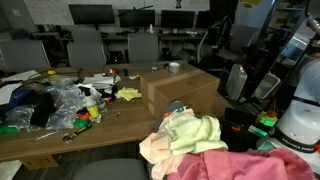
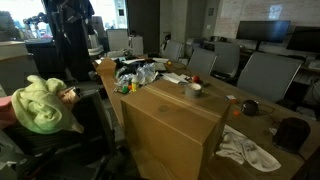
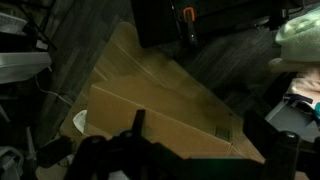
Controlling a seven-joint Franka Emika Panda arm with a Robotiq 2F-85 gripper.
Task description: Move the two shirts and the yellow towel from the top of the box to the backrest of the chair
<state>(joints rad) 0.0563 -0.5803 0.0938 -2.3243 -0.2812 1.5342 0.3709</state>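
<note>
The cardboard box [image 1: 172, 90] stands on the table and also shows in an exterior view [image 2: 170, 125]. Its top is bare except for a small tape roll [image 1: 175, 67]. The yellow towel [image 2: 38, 105] lies draped over the chair backrest [image 2: 88, 120], with a peach shirt [image 1: 155, 148] and a pink shirt [image 1: 228, 165] beside it. The towel also shows in an exterior view [image 1: 197, 130] and in the wrist view [image 3: 300, 38]. In the wrist view my gripper [image 3: 200, 140] hangs above the box top [image 3: 150, 95], fingers wide apart and empty.
The table's far end holds a heap of plastic bags and small toys [image 1: 55, 105]. A white cloth [image 2: 247, 150] lies on the table beside the box. Office chairs [image 2: 262, 72] and monitors stand behind. The robot's white base [image 1: 300, 125] is close to the clothes.
</note>
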